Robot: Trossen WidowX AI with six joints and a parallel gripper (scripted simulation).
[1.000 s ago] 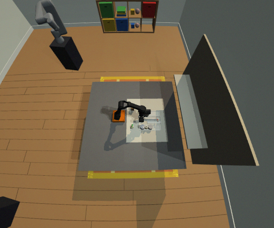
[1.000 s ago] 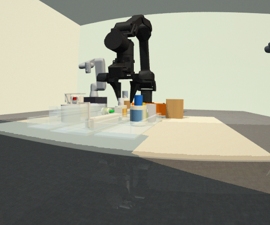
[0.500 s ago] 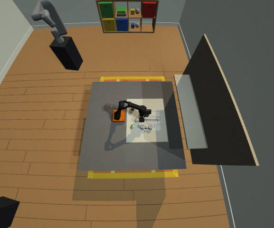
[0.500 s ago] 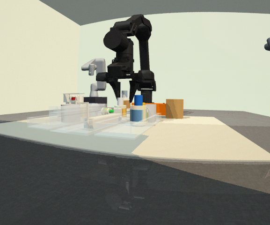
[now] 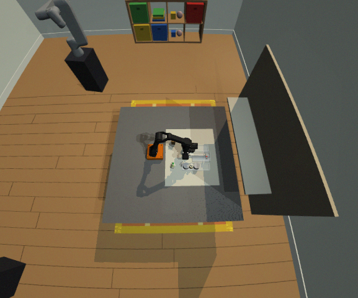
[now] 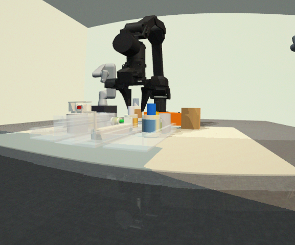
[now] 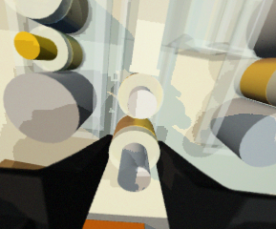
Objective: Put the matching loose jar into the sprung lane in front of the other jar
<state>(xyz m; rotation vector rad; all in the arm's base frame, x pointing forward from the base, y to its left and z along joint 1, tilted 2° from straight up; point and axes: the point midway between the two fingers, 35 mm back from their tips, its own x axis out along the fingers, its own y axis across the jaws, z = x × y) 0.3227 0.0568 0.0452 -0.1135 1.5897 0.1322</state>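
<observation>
My gripper is shut on an amber jar with a pale shoulder and a pale cap partly in shadow. It holds the jar upright, raised, at the front end of the sprung lane. The lane jar stands just beyond, with a pale shoulder and white cap. In the wrist view the held jar overlaps its near side; whether they touch cannot be told. A white strip runs behind the lane jar. The low front stop and the held jar's base are hidden.
A yellow-capped jar and a grey cylinder stand left of the lane in the wrist view. An amber jar and a grey cylinder stand right. A blue-capped jar, a green-capped jar on its side and a brown block are nearby.
</observation>
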